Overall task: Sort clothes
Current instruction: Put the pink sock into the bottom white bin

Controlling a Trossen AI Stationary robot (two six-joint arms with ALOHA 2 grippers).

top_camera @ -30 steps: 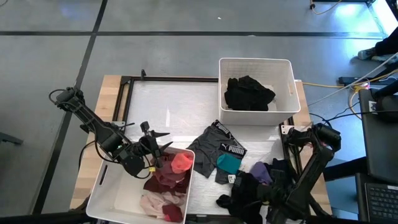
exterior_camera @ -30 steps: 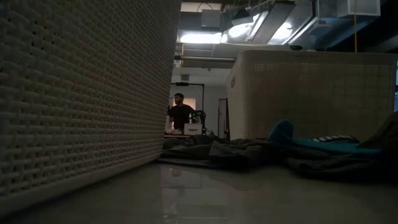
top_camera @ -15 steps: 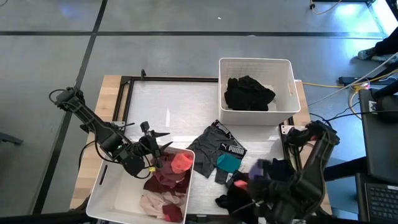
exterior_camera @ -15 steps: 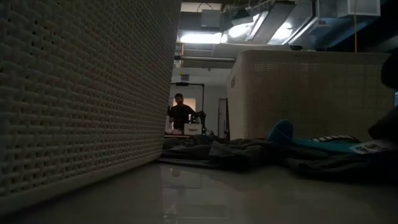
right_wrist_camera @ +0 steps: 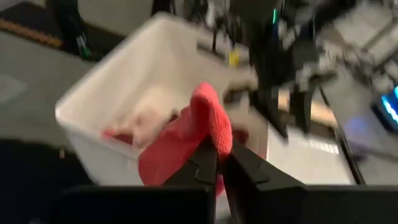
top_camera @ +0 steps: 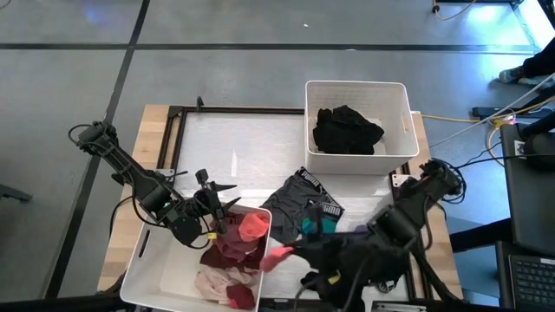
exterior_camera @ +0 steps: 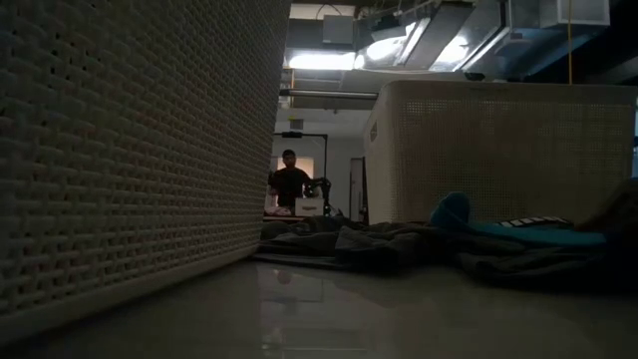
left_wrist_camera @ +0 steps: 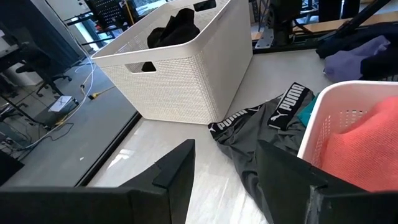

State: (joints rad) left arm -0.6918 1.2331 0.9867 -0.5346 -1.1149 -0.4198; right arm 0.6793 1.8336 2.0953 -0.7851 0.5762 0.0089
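Observation:
My right gripper hangs above the table near the front, just right of the near-left white bin. It is shut on a pink-red garment. That bin holds maroon, red and pale pink clothes. The far-right bin holds black clothes. Grey underwear, a teal piece and dark clothes lie on the table, partly under the right arm. My left gripper waits open at the near-left bin's far edge. My right gripper pinches a bunched fold of the pink-red garment between its two fingers. The fingers come slanting down from the table's right side. The garment is lifted clear of the table, and its loose part hangs below the fingers.
The grey underwear lies between the two bins. A purple piece sits in the near-right pile. A black frame borders the white mat. In the low view, a person stands in the room beyond.
My right gripper has risen from the clothes pile at the near right and swung toward the table's left, toward the near-left bin. It has tipped from pointing down toward level. The pink-red garment has come up with it, lifted clear of the pile.

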